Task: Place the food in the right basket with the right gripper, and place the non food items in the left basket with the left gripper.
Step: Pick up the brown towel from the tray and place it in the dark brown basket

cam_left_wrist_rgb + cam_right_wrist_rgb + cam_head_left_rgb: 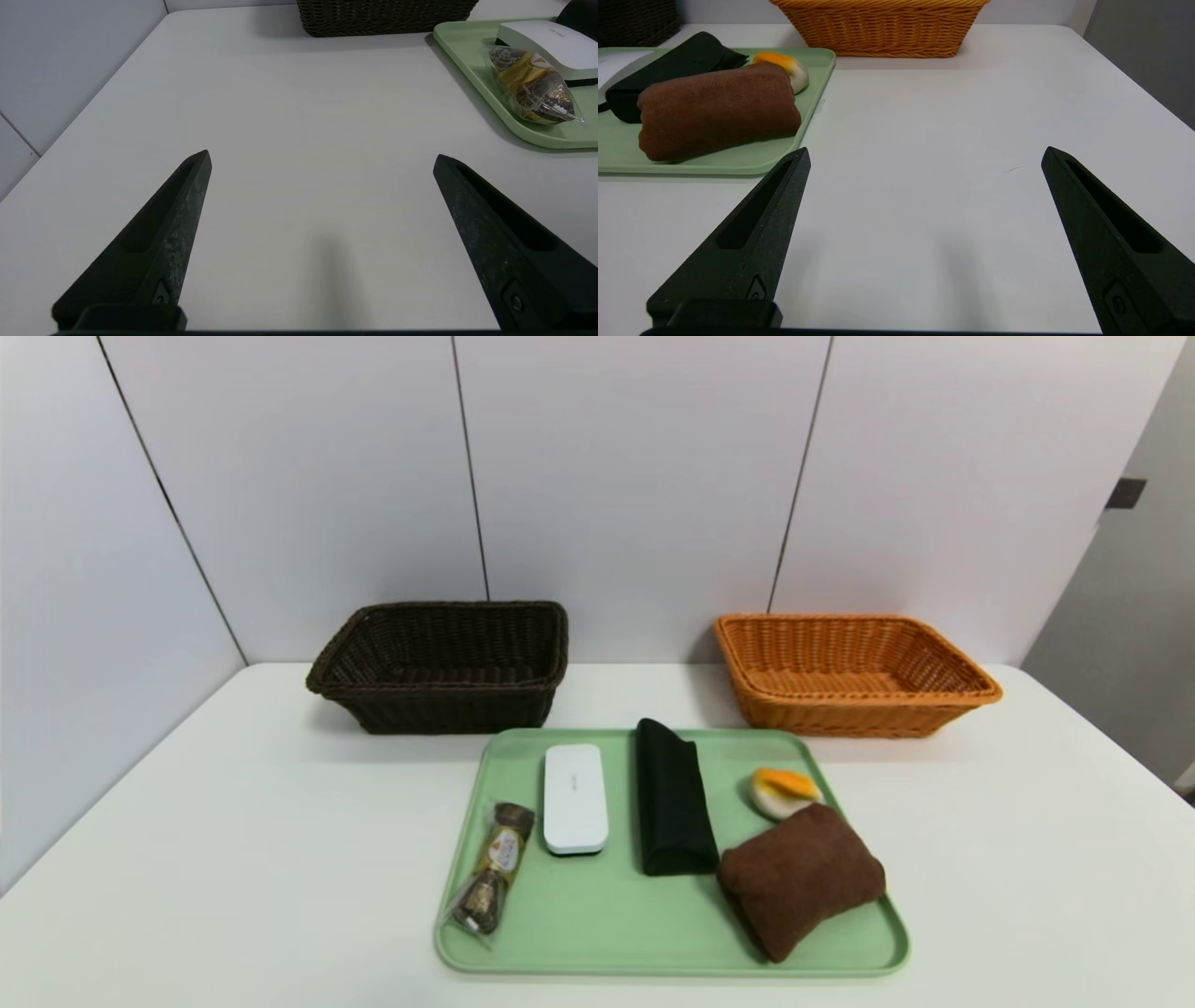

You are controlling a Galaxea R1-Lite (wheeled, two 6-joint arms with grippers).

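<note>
- Five things sit on our green tray (597, 933), none sorted yet: sweets strip (493, 880) at the tray's left edge, white slab (575, 798) just beside it, black cloth roll (672, 810) mid-tray, cream bun (782, 791) toward the right rim, brown towel (801, 877) at the near right, touching or nearly touching the bun.
- Long axes: slab and cloth roll run near-to-far, toward the baskets; sweets strip runs the same way but leans a little, far end toward the slab; towel lies diagonal, near end toward the middle of the tray; bun is round, so no axis.
- Dark left basket (439, 665) and orange right basket (851, 674) stand behind the tray near the wall, well apart, and both look unfilled.
- Step in hand, as we judge it: the start, with no pick begun.
- Left hand (322, 158) hovers over bare tabletop (233, 859) left of the tray, fingers spread wide, holding nothing.
- Right hand (924, 156) hovers over tabletop right of the tray, fingers likewise spread, holding nothing.
- Next move likely calls for the right hand to reach in for the bun, its closest food; the towel crowds it, so we'd come from the far or right side.
- For the left hand, the sweets strip is nearest; we'd grip across its short width.
</note>
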